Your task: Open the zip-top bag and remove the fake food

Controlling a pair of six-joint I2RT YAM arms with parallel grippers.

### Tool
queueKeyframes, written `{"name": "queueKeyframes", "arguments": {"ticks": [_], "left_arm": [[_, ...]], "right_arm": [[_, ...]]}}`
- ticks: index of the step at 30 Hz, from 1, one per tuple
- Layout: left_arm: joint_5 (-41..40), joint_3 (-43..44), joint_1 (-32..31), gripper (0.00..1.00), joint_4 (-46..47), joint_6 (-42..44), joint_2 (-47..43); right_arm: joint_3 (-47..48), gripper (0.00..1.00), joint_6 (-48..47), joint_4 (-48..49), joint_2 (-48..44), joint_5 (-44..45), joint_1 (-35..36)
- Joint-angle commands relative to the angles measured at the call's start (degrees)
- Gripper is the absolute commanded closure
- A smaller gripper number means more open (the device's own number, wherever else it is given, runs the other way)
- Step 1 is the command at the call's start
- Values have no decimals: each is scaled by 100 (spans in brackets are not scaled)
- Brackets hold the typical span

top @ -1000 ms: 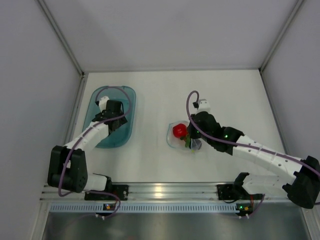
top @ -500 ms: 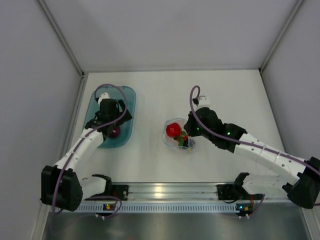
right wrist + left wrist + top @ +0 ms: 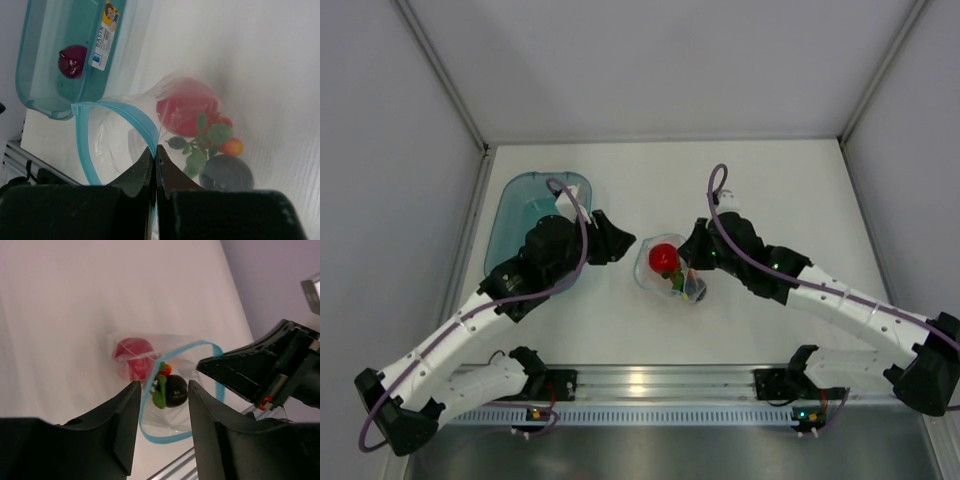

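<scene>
My right gripper point(image 3: 154, 150) is clenched on the zip-top bag point(image 3: 114, 142) at its blue rim. My left gripper point(image 3: 163, 389) stands parted, with the fake food point(image 3: 132, 360) just ahead.

Bright, even, diffuse light; soft faint shadows on the bench point(image 3: 770, 190); glare on the rail point(image 3: 640, 378); wrist foregrounds blurred.

Seemingly clear path into bag mouth point(image 3: 167, 420)

Overhead; two close wrist views toward bag point(image 3: 172, 357)
</scene>
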Motion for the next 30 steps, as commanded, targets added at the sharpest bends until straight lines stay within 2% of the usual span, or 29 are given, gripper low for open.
{"name": "queueKeyframes", "arguments": {"ticks": [1,3,4,7,9,10,11,13,14,22,30], "left_arm": [[95,260,-375,54,254,-224,105],[244,234,-481,58,412,-259,228],[279,207,-595,67,586,-259,281],[412,84,-832,78,1008,-259,527],[421,5,-1008,81,1176,-190,764],[412,-30,-1070,84,1247,-163,852],[420,-135,-1114,92,1474,-119,1009],[447,-284,-1202,94,1729,-49,1142],[447,-459,-1211,99,2000,-22,1238],[447,-1040,-1316,100,3057,452,1898],[227,-936,-1361,100,3128,602,2715]], "right_arm": [[-132,100,437,679,53,-122,-76],[-237,100,587,819,88,-139,-67],[-264,100,700,872,97,-139,-67],[-361,100,868,1056,158,-148,-49],[-404,100,930,1127,176,-174,-41],[-422,100,1008,1206,193,-192,-41],[-448,100,1044,1268,202,-262,-41],[-545,100,1166,1373,229,-315,-32],[-571,100,1202,1461,246,-359,-32],[-616,100,1018,1356,325,-385,-207],[-625,100,570,961,246,-403,-550]]}}
